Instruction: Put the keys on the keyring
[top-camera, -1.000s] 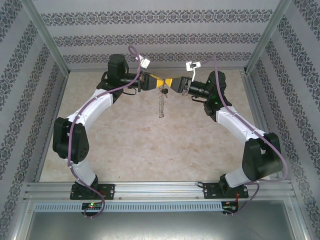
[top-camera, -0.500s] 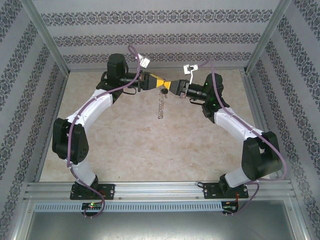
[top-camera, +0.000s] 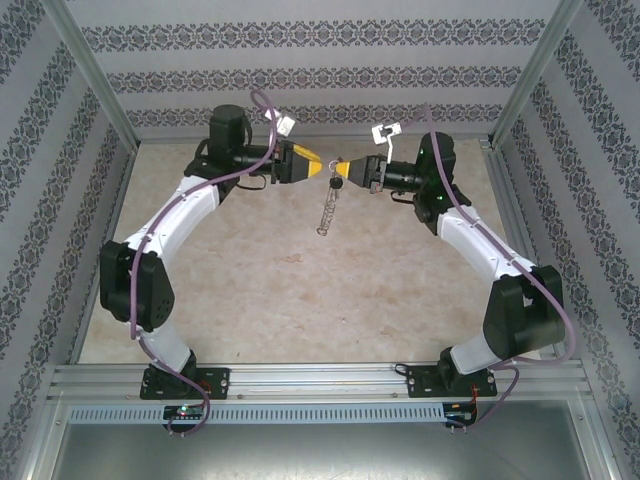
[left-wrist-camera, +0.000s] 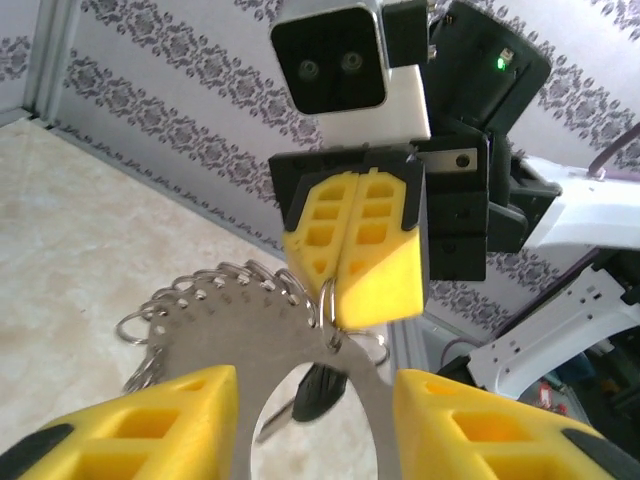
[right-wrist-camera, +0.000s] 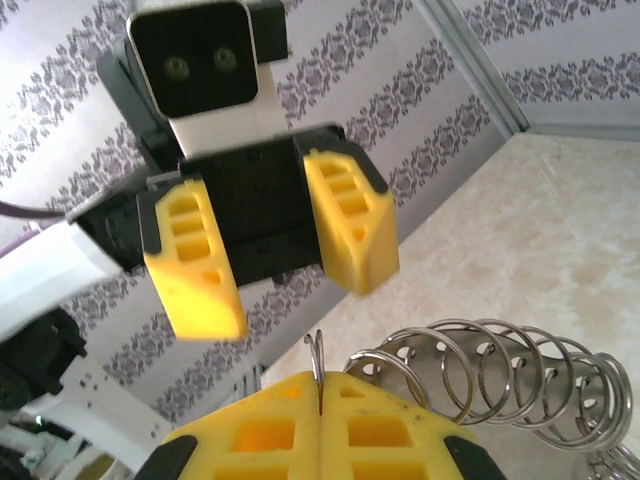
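Observation:
The keyring hangs in the air between the two grippers, well above the table. It is a flat silvery hoop with many small wire rings along its rim. My right gripper is shut on one small ring at the hoop's top. The key's black head dangles just below that ring, behind the hoop. My left gripper is open, its yellow fingers on either side of the hoop without touching it. It faces the right gripper.
Beige stone-patterned tabletop lies below, ringed by patterned walls and aluminium posts. The arm bases sit on the rail at the near edge. Cables with white connectors loop over both wrists.
The left gripper has opened and drawn back very slightly to the left, letting go of the keyring. The right gripper has shut on the top ring, and the keyring now hangs from it.

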